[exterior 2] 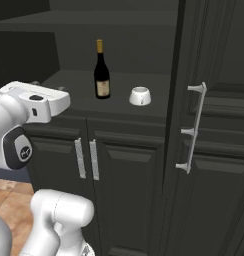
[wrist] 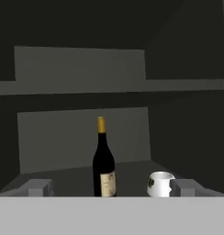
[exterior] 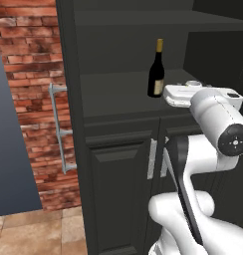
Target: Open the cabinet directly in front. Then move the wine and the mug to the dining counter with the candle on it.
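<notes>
Dark glass, the wine [exterior 2: 101, 70] stands upright on the open cabinet's [exterior 2: 214, 50] shelf, the white mug [exterior 2: 140, 96] just beside it. Probably heavy, smooth and breakable; its straight body above the label looks the safest hold. The end effector [wrist: 111, 187] faces it, jaws wide, empty.

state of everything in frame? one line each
cabinet: upper doors swung open, lower doors shut
wine: upright on the cabinet shelf, capped, not held
mug: upright on the shelf beside the wine, apart from it, not held
hand: open, empty, facing the shelf short of the wine
</notes>
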